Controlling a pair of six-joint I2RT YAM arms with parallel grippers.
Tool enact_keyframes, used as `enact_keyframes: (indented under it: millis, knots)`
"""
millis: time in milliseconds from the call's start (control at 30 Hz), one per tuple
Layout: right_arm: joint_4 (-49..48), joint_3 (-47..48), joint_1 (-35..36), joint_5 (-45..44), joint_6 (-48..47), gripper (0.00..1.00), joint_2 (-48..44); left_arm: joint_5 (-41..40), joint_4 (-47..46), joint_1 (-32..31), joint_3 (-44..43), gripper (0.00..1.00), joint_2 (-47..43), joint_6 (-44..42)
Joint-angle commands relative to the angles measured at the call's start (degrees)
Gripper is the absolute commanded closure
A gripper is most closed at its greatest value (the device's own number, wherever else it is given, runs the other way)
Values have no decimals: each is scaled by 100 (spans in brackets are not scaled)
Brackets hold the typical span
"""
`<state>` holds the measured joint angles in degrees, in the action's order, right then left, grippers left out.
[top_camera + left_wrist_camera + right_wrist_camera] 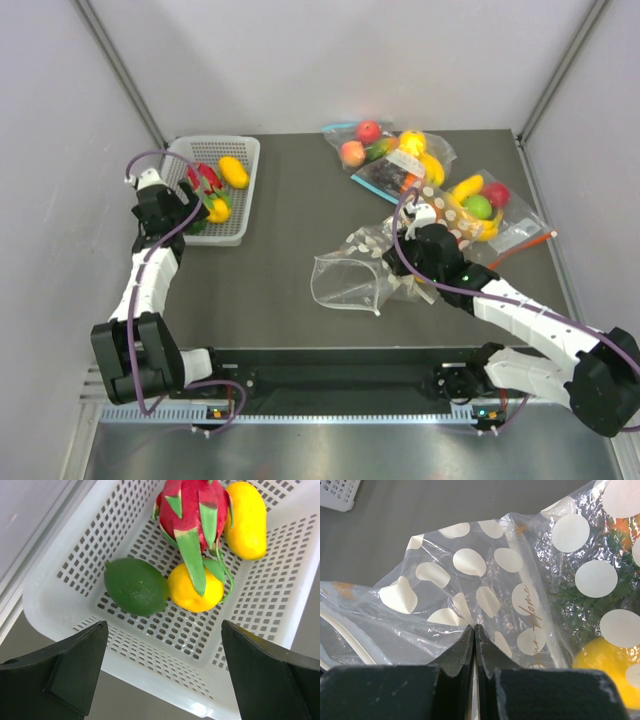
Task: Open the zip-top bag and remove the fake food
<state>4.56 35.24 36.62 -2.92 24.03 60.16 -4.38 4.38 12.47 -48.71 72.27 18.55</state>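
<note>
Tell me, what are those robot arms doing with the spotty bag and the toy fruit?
The right gripper is pinched shut on the zip-top bag, which lies crumpled on the table and still has food in it. The left gripper hangs open over a white basket. More fake food sits inside it: a green piece, yellow pieces and a red one with green leaves.

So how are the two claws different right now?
The left claw is wide open and holds nothing; the right claw is shut, pinching the zip-top bag. The left claw hangs over the white basket holding more fake food, while the right claw is down at the bag on the table. Both are black and two-fingered.
</note>
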Motion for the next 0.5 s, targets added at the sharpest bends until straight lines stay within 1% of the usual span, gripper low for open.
enact_keyframes:
  millis: [0, 33, 67, 100, 133, 200, 333, 367, 400, 467]
  knots:
    - [-69, 149, -23, 54, -100, 100, -84, 402, -175, 36, -209, 1, -186, -27]
    - [-43, 193, -15, 63, -127, 97, -84, 412, -183, 28, -174, 1, -248, -35]
    - [-17, 219, -15, 107, -144, 91, -66, 586, -175, 27, -165, 1, -309, -70]
    - [10, 255, -6, 151, -205, 67, -57, 614, -166, 1, -157, 1, -449, -79]
    - [71, 351, -15, 169, -241, 53, -40, 588, -87, -34, -165, 1, -529, -70]
    - [229, 448, -15, 204, -337, 34, -4, 614, 44, -130, -227, 1, -774, -79]
    - [440, 702, -15, 29, -478, 23, -136, 640, 510, -271, -516, 1, -1153, -79]
    - [571, 755, -15, -41, -513, 21, -232, 649, 746, -297, -578, 1, -1284, -79]
    - [642, 895, -23, -86, -548, 13, -276, 658, 861, -298, -735, 1, -1338, -79]
    - [835, 1054, -15, -331, -662, 12, -417, 658, 1238, -315, -903, 1, -1434, -97]
